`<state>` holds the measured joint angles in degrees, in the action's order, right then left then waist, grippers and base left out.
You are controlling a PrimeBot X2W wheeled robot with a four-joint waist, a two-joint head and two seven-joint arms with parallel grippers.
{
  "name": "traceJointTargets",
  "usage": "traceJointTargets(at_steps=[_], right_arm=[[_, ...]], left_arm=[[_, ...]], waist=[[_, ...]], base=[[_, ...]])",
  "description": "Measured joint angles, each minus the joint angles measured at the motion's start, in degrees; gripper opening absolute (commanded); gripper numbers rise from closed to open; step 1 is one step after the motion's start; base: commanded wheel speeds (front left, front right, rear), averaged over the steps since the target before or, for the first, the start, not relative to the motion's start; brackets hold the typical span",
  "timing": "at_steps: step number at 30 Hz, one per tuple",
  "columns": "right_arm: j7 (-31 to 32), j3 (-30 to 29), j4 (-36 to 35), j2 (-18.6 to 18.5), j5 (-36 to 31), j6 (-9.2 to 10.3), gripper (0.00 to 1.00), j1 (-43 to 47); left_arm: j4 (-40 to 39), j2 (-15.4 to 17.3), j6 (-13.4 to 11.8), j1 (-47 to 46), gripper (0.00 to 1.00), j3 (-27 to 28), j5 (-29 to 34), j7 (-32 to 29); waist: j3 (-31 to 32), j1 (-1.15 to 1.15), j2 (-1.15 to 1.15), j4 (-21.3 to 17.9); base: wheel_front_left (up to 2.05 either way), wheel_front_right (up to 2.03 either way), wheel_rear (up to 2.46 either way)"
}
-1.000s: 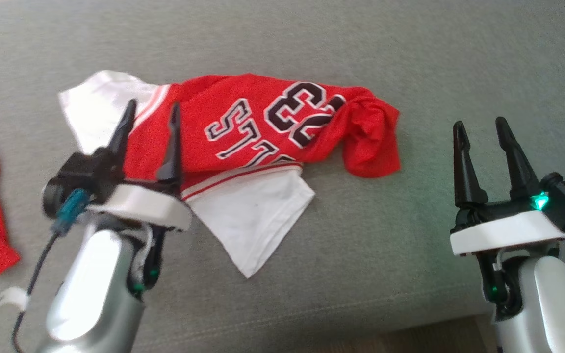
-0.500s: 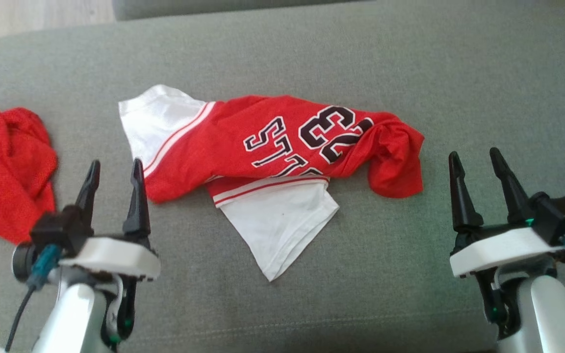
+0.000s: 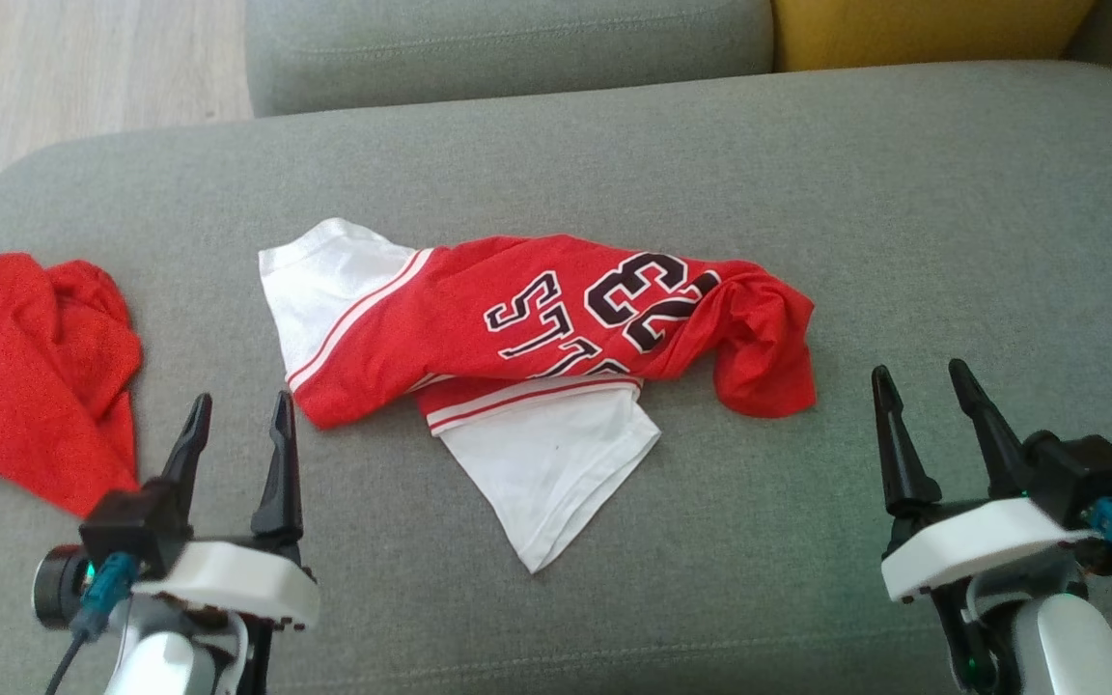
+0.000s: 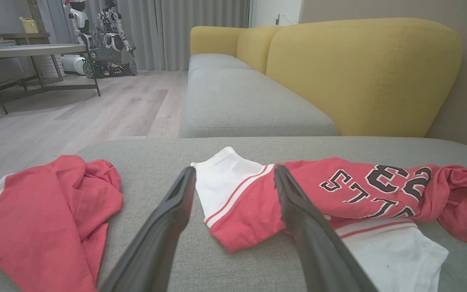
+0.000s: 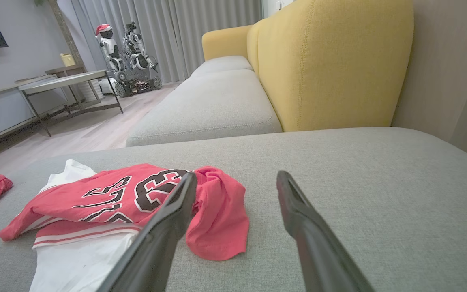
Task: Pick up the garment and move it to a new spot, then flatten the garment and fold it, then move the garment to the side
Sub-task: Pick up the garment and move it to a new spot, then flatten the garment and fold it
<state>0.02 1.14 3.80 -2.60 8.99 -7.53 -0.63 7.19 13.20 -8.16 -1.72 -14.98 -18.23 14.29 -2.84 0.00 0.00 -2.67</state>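
The garment (image 3: 537,338) is a red and white jersey with black numbers, lying crumpled across the middle of the grey sofa seat (image 3: 952,222). It also appears in the left wrist view (image 4: 339,194) and the right wrist view (image 5: 136,198). My left gripper (image 3: 239,410) is open, near the seat's front, just short of the jersey's left end. My right gripper (image 3: 918,381) is open too, to the right of the jersey's bunched red end. Both hold nothing.
A second red garment (image 3: 35,376) lies bunched at the seat's left end. Another grey seat (image 3: 508,43) and a yellow backrest (image 3: 923,29) lie behind. Wooden floor (image 3: 83,68) shows at the far left; a table (image 4: 35,52) and another robot (image 4: 99,36) stand beyond.
The head camera has tilted up, so the whole scene has slid down. My left gripper has drawn back off the jersey toward the seat's front. The jersey lies as before.
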Motion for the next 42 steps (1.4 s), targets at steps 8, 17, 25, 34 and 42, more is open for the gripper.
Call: traceJointTargets(at_steps=[8, 17, 25, 34, 42], right_arm=[[0.69, -0.22, -0.43, 0.0, -0.01, 0.0, 1.0, 1.2], [1.11, -0.26, -1.33, 0.01, -0.01, 0.0, 1.0, 2.56], [1.11, -0.35, -1.54, 0.01, -0.01, 0.0, 1.0, 2.55], [1.31, -0.34, -1.74, 0.01, -0.01, 0.0, 1.0, 2.52], [4.72, 1.67, 2.04, 0.0, -2.2, 0.0, 1.0, 0.75]], left_arm=[[-0.83, 0.68, -0.49, 1.96, 1.0, -0.91, 0.26, -0.18], [-1.57, 1.3, -0.92, 2.75, 1.0, -1.14, 0.46, -0.66], [-1.77, 1.41, -1.01, 2.74, 1.0, -1.36, 0.44, -0.66], [-2.05, 1.43, -1.43, 2.72, 1.0, -1.64, 0.43, -0.65], [-2.32, 1.4, -1.36, 1.04, 1.0, -2.64, 0.44, -0.63]], waist=[[1.72, 0.0, 0.0, 0.03], [1.82, 0.0, 0.0, -0.26], [1.27, 0.0, 0.0, -0.25], [0.82, 0.0, 0.0, -0.03], [-1.06, 0.0, 0.0, 1.69]], base=[[0.0, 0.0, 0.0], [0.0, 0.0, 0.0], [0.0, 0.0, 0.0], [0.0, 0.0, 0.0], [0.0, 0.0, 0.0]])
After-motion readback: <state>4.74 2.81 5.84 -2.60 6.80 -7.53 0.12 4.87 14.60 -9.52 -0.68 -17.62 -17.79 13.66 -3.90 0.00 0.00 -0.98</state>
